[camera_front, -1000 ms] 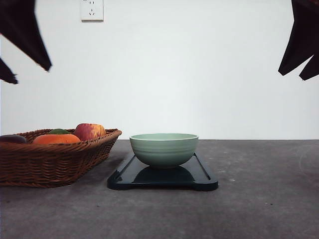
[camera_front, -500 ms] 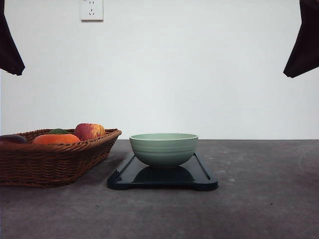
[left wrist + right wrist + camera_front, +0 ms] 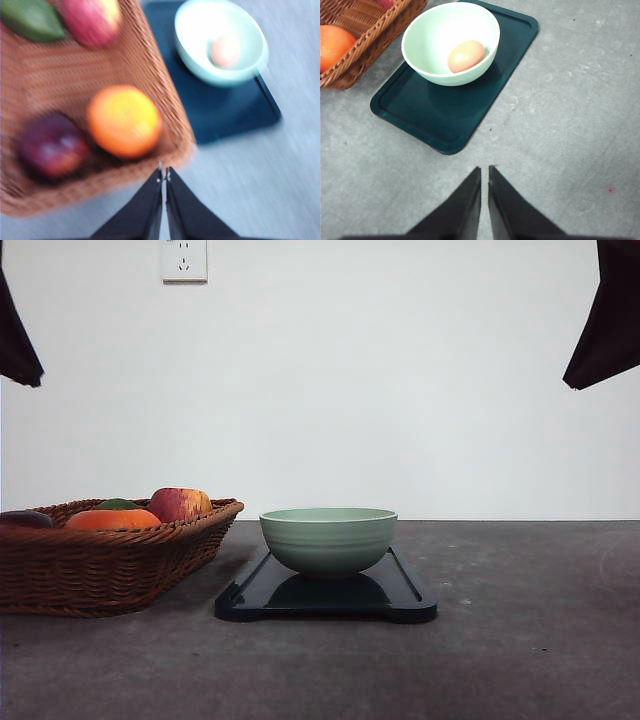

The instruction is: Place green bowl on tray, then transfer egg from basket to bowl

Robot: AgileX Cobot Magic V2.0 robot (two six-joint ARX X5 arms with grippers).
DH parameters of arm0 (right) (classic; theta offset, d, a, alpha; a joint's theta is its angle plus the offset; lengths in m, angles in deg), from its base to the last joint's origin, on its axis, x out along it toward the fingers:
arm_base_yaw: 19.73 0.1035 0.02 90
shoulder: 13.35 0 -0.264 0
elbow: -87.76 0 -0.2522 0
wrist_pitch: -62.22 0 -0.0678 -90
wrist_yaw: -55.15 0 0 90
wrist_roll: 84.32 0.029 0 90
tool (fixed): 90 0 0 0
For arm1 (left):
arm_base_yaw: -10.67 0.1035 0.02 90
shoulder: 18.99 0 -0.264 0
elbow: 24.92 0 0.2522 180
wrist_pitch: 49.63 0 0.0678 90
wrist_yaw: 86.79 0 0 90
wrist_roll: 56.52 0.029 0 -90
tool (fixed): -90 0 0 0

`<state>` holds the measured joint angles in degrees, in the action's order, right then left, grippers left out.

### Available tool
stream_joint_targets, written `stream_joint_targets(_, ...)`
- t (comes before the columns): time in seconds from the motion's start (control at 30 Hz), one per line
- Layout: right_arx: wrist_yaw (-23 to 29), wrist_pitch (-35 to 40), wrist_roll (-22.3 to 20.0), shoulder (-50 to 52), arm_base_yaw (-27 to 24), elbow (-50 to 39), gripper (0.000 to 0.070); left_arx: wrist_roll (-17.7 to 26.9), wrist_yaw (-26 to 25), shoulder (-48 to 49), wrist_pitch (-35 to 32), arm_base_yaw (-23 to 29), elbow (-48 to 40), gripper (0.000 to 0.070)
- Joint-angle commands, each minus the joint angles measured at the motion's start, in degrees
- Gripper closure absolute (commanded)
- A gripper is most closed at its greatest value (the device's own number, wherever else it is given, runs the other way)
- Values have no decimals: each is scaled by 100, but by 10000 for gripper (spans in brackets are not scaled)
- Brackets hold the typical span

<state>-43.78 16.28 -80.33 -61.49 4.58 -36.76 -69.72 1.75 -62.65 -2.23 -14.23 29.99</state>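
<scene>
The pale green bowl [image 3: 440,35] stands upright on the far half of the dark navy tray [image 3: 450,120]. A tan egg [image 3: 466,56] lies inside the bowl, also seen in the blurred left wrist view as the egg [image 3: 225,50]. To the left of the tray sits the brown wicker basket [image 3: 100,565]. My left gripper [image 3: 164,172] is shut and empty, high above the basket's near corner. Above bare table in front of the tray, my right gripper [image 3: 485,172] is shut with nothing in it.
The basket holds an orange [image 3: 124,120], a dark purple fruit [image 3: 50,147], a red apple [image 3: 92,20] and a green fruit [image 3: 32,20]. Both arms hang high at the corners, left arm [image 3: 15,340] and right arm [image 3: 605,320]. Grey table [image 3: 520,640] stretches right of the tray.
The left arm has drawn slightly outward toward the picture's edge over the last second, while the right arm has barely moved. Bowl, tray and basket have stayed put.
</scene>
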Motion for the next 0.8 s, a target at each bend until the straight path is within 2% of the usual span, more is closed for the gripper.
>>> stream_joint_targets(0.0, -4, 48, 50, -42, 28, 13, 682, 103, 14, 142, -339, 170, -222, 700)
stream_joint_targets(0.17, -4, 48, 50, -42, 28, 13, 682, 107, 16, 1061, -1472, 817, -1209, 700)
stream_joint_targets(0.27, -4, 48, 50, -42, 28, 13, 682, 111, 16, 1734, -1821, 1171, -1774, 700)
stream_joint_targets(0.63, -3, 48, 50, -42, 28, 13, 682, 138, 20, 3797, -1912, 2000, -3381, 700)
stream_joint_targets(0.77, -4, 48, 50, -42, 28, 13, 682, 390, 22, 4190, -1941, 2192, -3672, 700)
